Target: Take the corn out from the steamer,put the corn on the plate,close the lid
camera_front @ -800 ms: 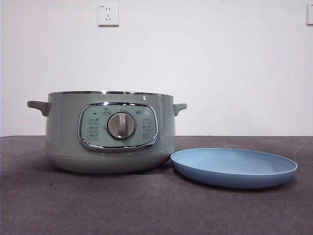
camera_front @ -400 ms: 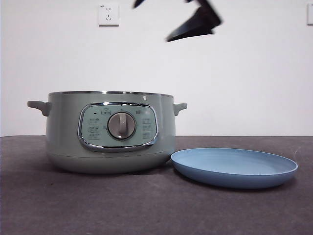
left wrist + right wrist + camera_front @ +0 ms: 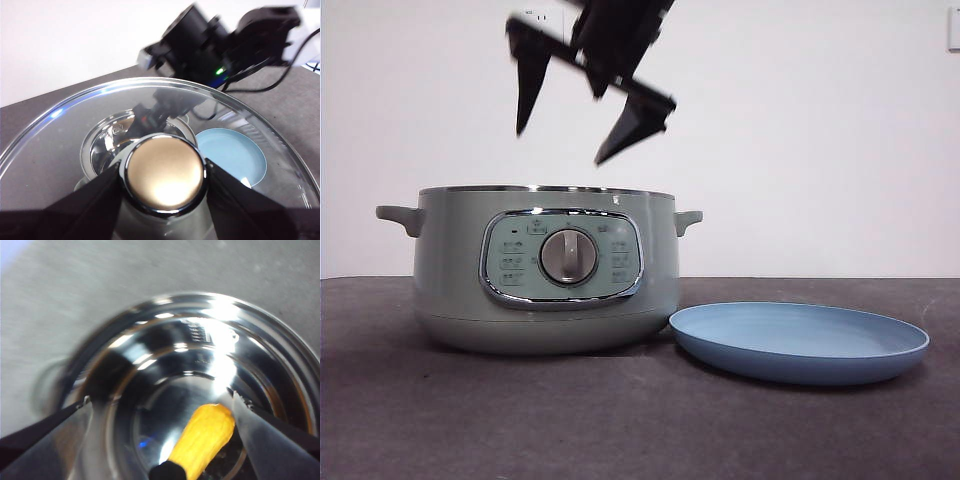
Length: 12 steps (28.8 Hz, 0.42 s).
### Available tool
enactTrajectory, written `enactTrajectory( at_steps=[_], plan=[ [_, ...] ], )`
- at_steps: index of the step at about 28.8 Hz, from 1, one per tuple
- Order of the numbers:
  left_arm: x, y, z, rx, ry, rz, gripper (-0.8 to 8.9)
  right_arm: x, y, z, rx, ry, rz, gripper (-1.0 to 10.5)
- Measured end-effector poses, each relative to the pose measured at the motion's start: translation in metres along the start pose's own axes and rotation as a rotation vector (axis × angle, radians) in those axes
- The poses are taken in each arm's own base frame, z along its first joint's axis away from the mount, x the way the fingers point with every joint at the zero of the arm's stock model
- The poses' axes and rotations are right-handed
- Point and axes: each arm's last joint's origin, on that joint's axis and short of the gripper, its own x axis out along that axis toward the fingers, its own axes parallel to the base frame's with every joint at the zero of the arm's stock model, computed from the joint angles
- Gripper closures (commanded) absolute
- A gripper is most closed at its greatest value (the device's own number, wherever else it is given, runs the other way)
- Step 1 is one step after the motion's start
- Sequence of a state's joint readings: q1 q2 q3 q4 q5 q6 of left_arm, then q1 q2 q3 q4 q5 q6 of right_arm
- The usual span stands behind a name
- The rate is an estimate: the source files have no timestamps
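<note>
You see the steamer [image 3: 546,270], a large round sage-green electric pot with two side handles and a silver dial in a chrome-framed panel, standing on the dark grey table [image 3: 620,420]. It is uncovered, and its shiny steel inside shows in the right wrist view [image 3: 200,355].

Just beside the steamer, on the side away from its longer grey handle, lies the plate [image 3: 798,342], a wide shallow round light-blue dish. Its rim comes very close to the base of the steamer; you cannot tell if they touch.

The lid [image 3: 100,125], a low-domed glass cover with a chrome rim, is not on the steamer. In the left wrist view you look through its glass down at the steamer and the plate. The left gripper [image 3: 162,180] has its two black jaws pressed against the round knob [image 3: 164,172] of the lid, one at each side, so it pinches the knob.

The right gripper [image 3: 575,128] hangs above the open mouth of the steamer with its two black jaws spread wide, and it holds nothing.

The corn [image 3: 204,440], a short yellow-orange cob, lies on the bottom inside the steamer, below and between the spread jaws.
</note>
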<state>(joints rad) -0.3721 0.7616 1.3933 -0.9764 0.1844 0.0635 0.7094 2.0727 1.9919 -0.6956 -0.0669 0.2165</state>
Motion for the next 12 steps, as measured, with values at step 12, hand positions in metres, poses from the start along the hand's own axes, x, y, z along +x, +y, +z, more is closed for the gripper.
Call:
enactTrajectory(
  at_steps=[12],
  plan=[
    [0.0, 0.0, -0.002, 0.003, 0.025, -0.001, 8.22, 0.04, -0.005, -0.026, -0.001, 0.169, -0.102, 4.7]
  ],
)
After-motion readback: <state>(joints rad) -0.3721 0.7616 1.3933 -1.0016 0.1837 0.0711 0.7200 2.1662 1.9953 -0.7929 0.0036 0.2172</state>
